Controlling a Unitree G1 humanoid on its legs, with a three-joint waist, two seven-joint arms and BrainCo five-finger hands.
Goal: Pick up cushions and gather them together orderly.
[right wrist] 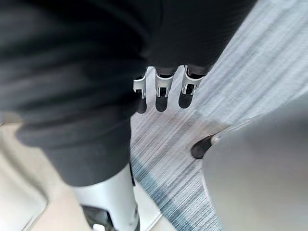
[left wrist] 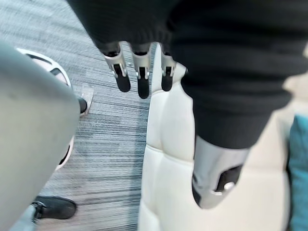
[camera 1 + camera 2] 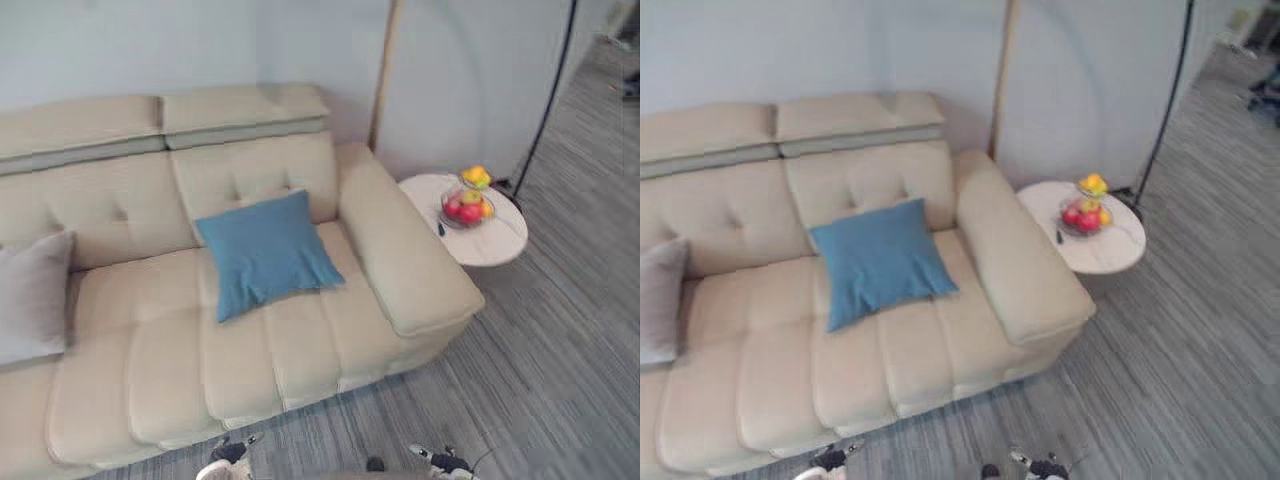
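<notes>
Left robot hand (image 2: 142,72) hangs nearest the lens, fingers straight and slightly apart, holding nothing, above the grey floor (image 2: 110,144) just beside the front edge of the sofa (image 3: 170,350). Right robot hand (image 1: 162,89) hangs likewise, fingers relaxed and apart, empty, over the floor before the sofa.

On the sofa, left to right: a grey cushion (image 3: 30,295) stands against the backrest at the sofa's left end, partly cut by the edge of view. It is plain, soft and a little slumped. A blue cushion (image 3: 265,255) lies on the sofa's right-hand seat, well apart from the grey one. It leans on the backrest, turned askew so that a corner points to the sofa's front, and looks square, plump and smooth. Right of the sofa's right armrest stands a small round desk (image 3: 480,245) carrying a fruit bowl (image 3: 467,208).

Assessment: neither cushion is picked up; the step in hand is the approach. The next move calls for closing on the sofa and reaching over the seat for one cushion, probably the blue. It would be gripped by an edge, then set squarely beside the grey. Soft filling should yield to a pinch.
</notes>
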